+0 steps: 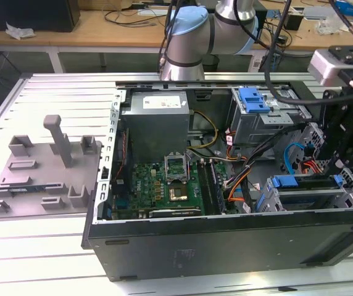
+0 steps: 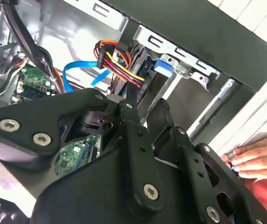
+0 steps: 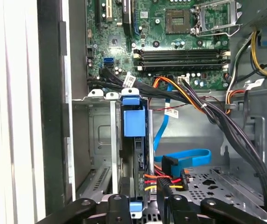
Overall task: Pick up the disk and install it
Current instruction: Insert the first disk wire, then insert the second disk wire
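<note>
Sitting upright in the drive cage (image 3: 96,140), the disk (image 3: 134,140) is at 12 o'clock from the gripper (image 3: 145,205), whose fingers (image 3: 119,207) are open above it, clear of it.

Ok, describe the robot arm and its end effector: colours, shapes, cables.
The silver-grey tubular robot arm has a rounded pale blue joint cap, with black cables looping alongside it. Near the wrist sits a pale grey box-shaped block above black housing. The matte black end effector is built of flat, rounded linkage bars joined by silver screws, with narrow black fingers.
</note>
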### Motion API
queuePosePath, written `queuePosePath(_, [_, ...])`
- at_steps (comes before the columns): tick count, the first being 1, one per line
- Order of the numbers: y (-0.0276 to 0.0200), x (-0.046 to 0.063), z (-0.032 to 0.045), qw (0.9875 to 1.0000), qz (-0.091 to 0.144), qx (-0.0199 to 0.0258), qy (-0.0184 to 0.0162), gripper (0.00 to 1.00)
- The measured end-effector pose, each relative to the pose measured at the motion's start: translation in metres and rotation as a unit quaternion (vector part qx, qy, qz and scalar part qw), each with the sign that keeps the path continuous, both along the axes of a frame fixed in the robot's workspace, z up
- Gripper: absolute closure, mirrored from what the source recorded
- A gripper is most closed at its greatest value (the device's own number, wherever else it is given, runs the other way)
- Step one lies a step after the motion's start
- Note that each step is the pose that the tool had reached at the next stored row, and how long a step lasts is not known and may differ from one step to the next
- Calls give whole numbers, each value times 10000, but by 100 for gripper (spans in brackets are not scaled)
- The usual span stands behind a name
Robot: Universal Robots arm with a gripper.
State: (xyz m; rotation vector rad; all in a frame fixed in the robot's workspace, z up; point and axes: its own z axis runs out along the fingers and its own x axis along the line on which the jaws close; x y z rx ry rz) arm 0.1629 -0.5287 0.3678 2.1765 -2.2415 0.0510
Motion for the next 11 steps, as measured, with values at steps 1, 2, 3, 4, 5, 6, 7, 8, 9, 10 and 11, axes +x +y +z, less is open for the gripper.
queuePosePath(1, [0,0,24,10000,0,0,0,64])
queuePosePath(2, [0,0,47,10000,0,0,0,64])
queuePosePath(3, [0,0,65,10000,0,0,0,64])
queuePosePath(4, [0,0,84,10000,0,1,0,64])
queuePosePath(5, [0,0,88,10000,0,1,0,64])
queuePosePath(6, [0,0,89,10000,0,1,0,64])
queuePosePath(7, [1,0,90,10000,0,1,0,64])
queuePosePath(8, [0,0,92,10000,0,1,0,64])
queuePosePath(9, [0,0,94,10000,0,0,0,64])
queuePosePath(10, [0,0,94,10000,0,0,0,64])
queuePosePath(11, [0,0,95,10000,0,0,0,64])
